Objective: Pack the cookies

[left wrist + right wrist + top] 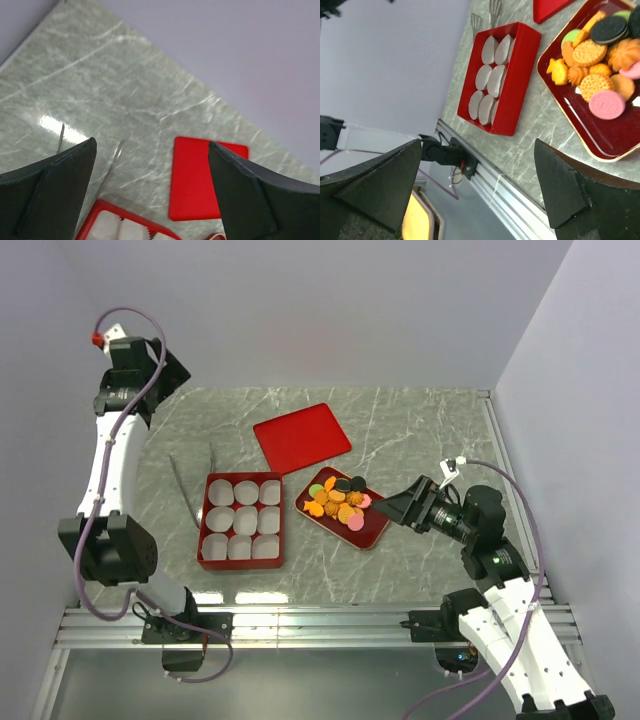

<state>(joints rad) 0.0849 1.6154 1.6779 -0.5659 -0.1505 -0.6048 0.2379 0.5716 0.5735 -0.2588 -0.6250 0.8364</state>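
Packing looks not yet begun on the bench (420,430). The left arm (108,455) is raised at the far left and the right arm (480,540) hovers high beside the tray (372,533), both with jaws wide and empty. The box (240,564) has nine paper cups (246,491), all unfilled; its lid (301,436) lies behind. The tray, right of the box, carries all the cookies (340,502). Tongs (183,490) lie left of the box. Next, I judge, one piece must be lifted from a crowded heap into a cup.

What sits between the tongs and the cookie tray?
The red box of empty paper cups lies between the tongs and the tray of cookies; the top view shows it best.
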